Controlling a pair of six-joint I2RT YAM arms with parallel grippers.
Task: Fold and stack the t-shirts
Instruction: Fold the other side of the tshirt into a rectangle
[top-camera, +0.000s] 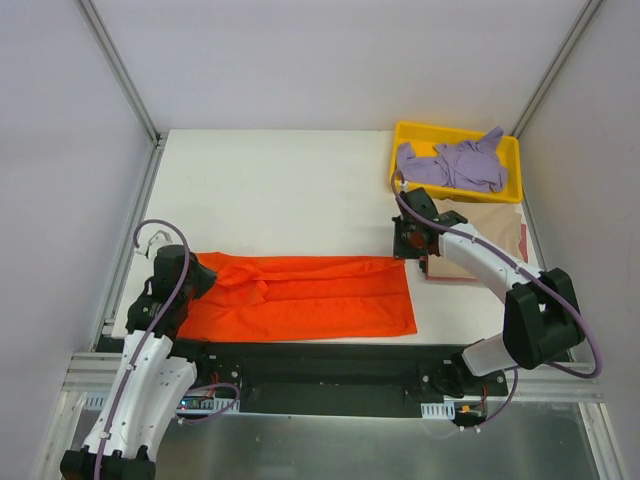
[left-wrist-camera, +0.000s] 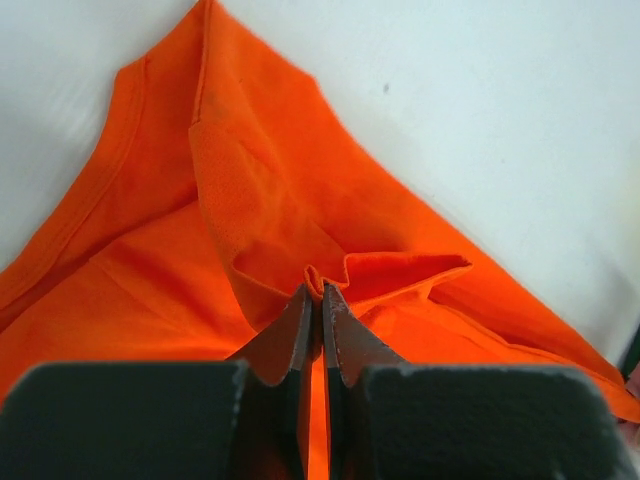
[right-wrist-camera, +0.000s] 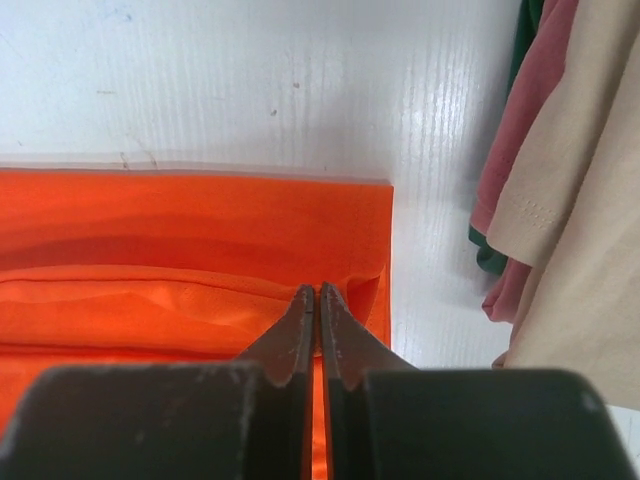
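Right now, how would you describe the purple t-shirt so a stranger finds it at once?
At the far right corner of the table sits a yellow tray. The purple t-shirt lies crumpled inside it, while the tan t-shirt and the orange t-shirt lie flat outside.

Overhead view bright, even, diffuse light; faint shadows only. Right wrist now: glare sheen on white counter (right-wrist-camera: 430, 150). Colour of orange-red t-shirt (left-wrist-camera: 300, 200) oversaturated, weave sharp. Near bases of left gripper (left-wrist-camera: 320, 292), right gripper (right-wrist-camera: 318, 292) dark, blurred.
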